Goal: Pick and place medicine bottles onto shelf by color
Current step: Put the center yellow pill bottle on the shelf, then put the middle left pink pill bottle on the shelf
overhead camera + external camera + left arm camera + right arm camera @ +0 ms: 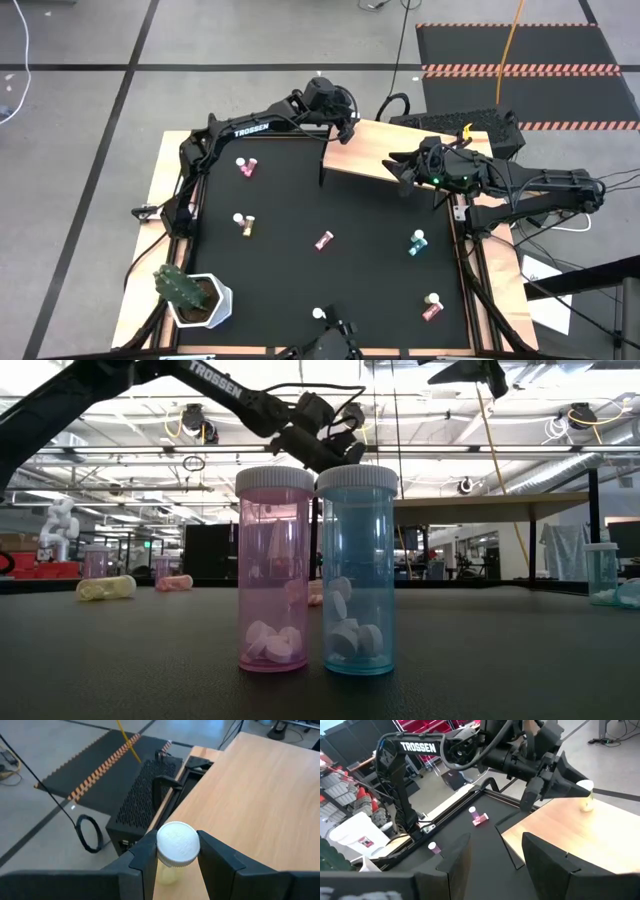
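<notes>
1. Left pincer (175, 865) is out over the far corner of the shelf (400, 150), clamped on a small white-capped bottle (176, 847) with a yellowish body – the fingers (145, 862) press it from both sides, bottle standing upright right at the shelf surface.
2. Right pincer (492, 857) hangs over the shelf's near-right part, jaws apart with nothing between them.
3. Rest of the bottles are scattered on the black bench (300, 280): a pink one (245, 166) near the far left, a yellow one (244, 225) below it, a pink-red one (323, 241) mid-bench, a teal one (417, 243) to the right, another red one (431, 309) near the front right corner.
4. Low view has a pink bottle (274, 570) and a teal bottle (358, 572) standing side by side, touching – pills inside both.
5. Cactus in a white pot (190, 296) sits at the front left corner.
</notes>
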Tool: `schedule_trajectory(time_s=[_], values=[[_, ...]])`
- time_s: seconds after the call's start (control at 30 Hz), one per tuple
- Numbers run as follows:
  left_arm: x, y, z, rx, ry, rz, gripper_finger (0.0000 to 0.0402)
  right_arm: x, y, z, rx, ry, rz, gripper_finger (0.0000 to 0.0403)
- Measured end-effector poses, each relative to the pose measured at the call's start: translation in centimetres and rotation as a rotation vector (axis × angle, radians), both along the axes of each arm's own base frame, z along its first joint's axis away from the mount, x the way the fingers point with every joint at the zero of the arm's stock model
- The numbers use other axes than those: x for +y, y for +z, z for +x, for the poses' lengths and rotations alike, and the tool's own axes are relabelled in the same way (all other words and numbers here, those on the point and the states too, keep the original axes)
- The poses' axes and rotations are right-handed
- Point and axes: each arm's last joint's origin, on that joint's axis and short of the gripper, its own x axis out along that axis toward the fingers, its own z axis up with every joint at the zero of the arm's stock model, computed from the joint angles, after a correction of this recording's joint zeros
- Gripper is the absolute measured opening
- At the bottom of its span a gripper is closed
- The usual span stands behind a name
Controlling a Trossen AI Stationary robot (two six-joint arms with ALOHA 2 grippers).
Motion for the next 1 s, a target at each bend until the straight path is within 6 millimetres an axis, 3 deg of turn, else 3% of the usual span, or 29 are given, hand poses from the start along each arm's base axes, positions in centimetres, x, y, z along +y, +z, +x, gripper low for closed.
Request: schedule_trajectory(time_s=[0.33, 0.7, 0.83, 1.0], values=[[0.2, 0.0, -0.1, -0.014, 0.029, -0.045, 0.0139, 0.0, 0.0, 0.0, 0.002, 0.001, 0.0, 0.0171], [0.2, 0.1, -0.3, -0.004, 0.047, -0.033, 0.0262, 0.0, 0.0, 0.0, 0.002, 0.002, -0.001, 0.0171], [-0.6, 2.7, -1.2, -0.005, 0.016, -0.009, 0.0303, 0.0, 0.0, 0.0, 0.002, -0.001, -0.002, 0.0171], [-4.1, 9.2, -4.5, 0.067, -0.038, -0.008, 0.0339, -0.1, 0.4, 0.1, -0.035, -0.02, -0.017, 0.0171]])
